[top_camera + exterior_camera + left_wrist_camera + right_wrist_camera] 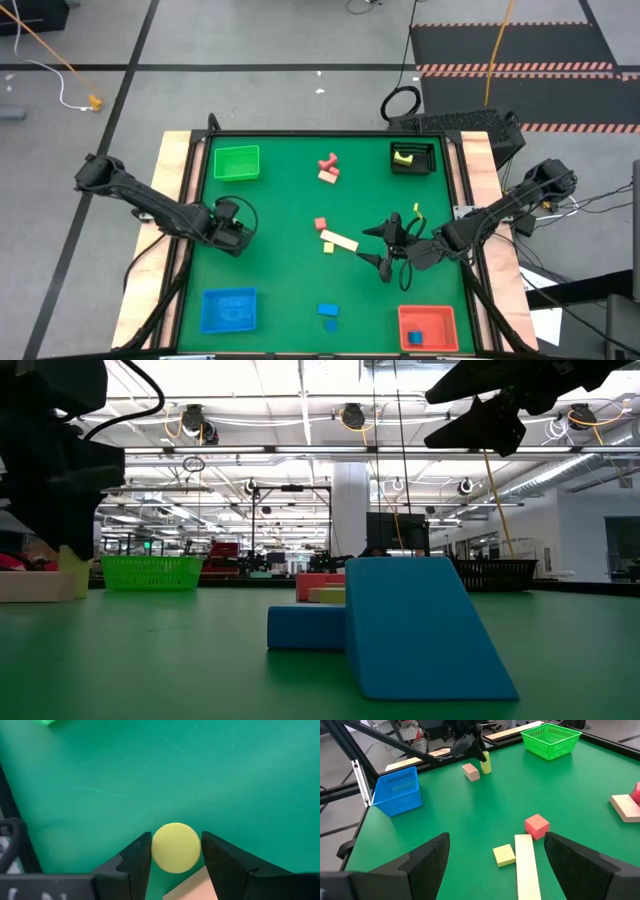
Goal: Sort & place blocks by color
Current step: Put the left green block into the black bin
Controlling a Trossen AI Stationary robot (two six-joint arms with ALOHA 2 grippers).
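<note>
Green felt (pixel 290 200) covers our table, with a green tray (pixel 236 162), black tray (pixel 411 157), blue tray (pixel 228 309) and red tray (pixel 427 327) at its corners and blocks (pixel 333 240) scattered mid-table. Our left gripper (pixel 176 851), low by the left edge, pinches a yellow cylinder (pixel 175 847) beside a tan block (pixel 470 771). Our right gripper (pixel 495 857) hovers spread wide over a red cube (pixel 537 825), yellow cube (pixel 504 855) and cream bar (pixel 526 865).

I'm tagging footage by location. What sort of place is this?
Probably a large robotics lab or workshop hall: a green work table with sorting baskets, high ceilings with hanging lights, and striped floor mats with loose cables.
</note>
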